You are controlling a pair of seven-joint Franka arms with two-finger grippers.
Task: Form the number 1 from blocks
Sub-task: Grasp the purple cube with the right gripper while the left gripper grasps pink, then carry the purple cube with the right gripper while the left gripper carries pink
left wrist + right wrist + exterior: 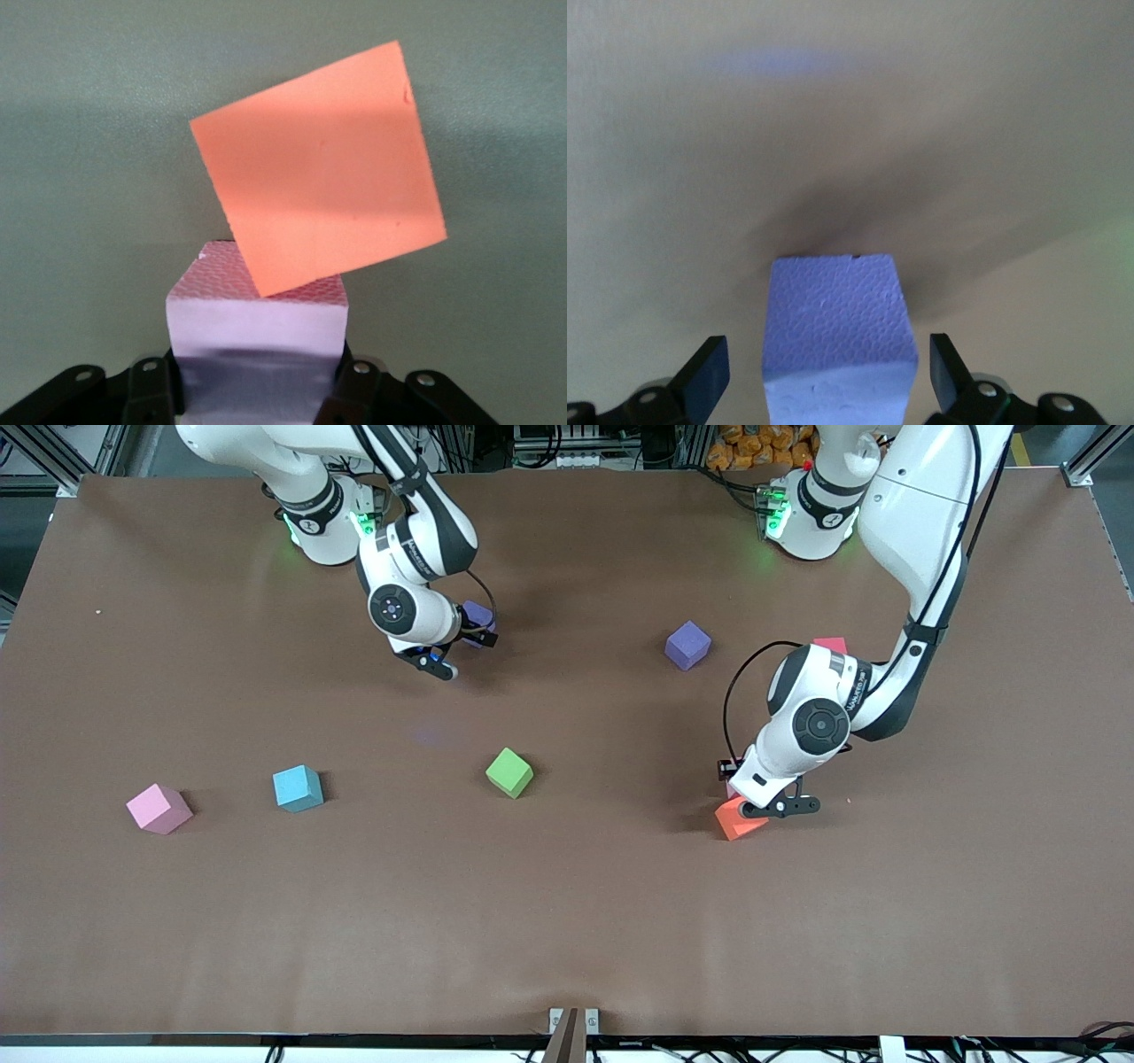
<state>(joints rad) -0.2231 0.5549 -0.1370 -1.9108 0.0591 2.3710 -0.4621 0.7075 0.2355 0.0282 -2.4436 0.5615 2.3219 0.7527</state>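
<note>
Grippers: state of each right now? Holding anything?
Left gripper: closed on a pale lilac cube, beside the orange cube.
Right gripper: open, fingers either side of a purple cube, not gripping.

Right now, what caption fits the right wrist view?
Open right gripper with a purple cube between its jaws.
</note>
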